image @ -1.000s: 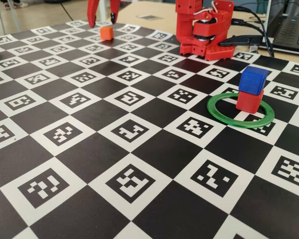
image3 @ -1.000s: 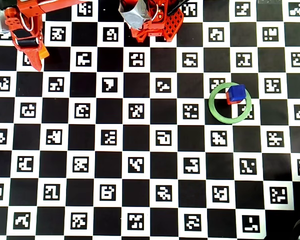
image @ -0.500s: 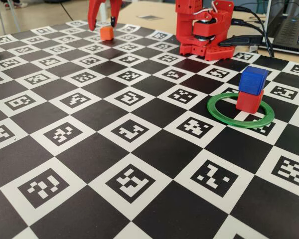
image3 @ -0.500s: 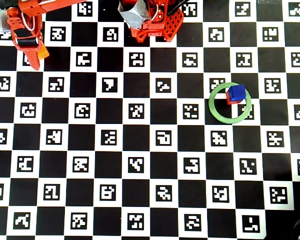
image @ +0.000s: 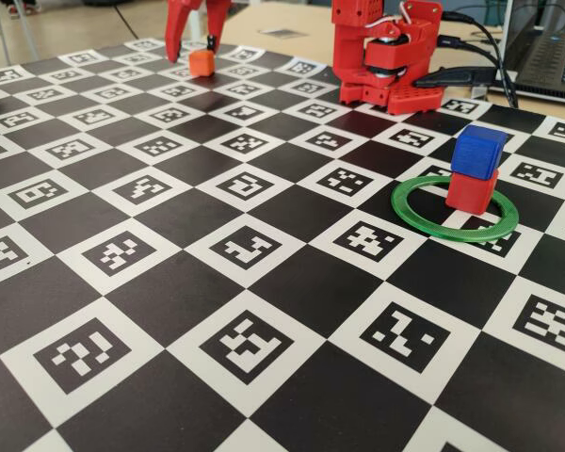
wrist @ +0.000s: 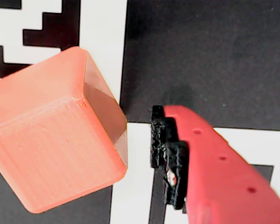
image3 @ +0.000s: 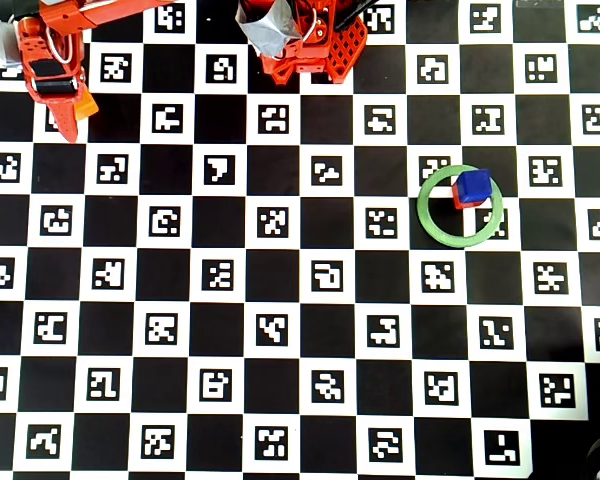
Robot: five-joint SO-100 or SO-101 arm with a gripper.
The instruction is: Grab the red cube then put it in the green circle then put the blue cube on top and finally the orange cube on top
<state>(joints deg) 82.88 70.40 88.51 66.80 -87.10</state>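
Wrist view: small bright orange plastic cube sits between the red gripper's spread fingers, untouched. Blue-on-red stack lies far away.

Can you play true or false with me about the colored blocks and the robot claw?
1. The blue cube sits on top of the red cube. True.
2. The orange cube is already on the stack. False: it lies far away on the checkered board, by the gripper.
3. The red cube is outside the green circle. False: it stands inside the ring, near its far edge in the fixed view.
4. The gripper is squeezing the orange cube. False: in the wrist view a gap shows between the cube and the one visible finger.
5. The green circle lies flat on the board. True.
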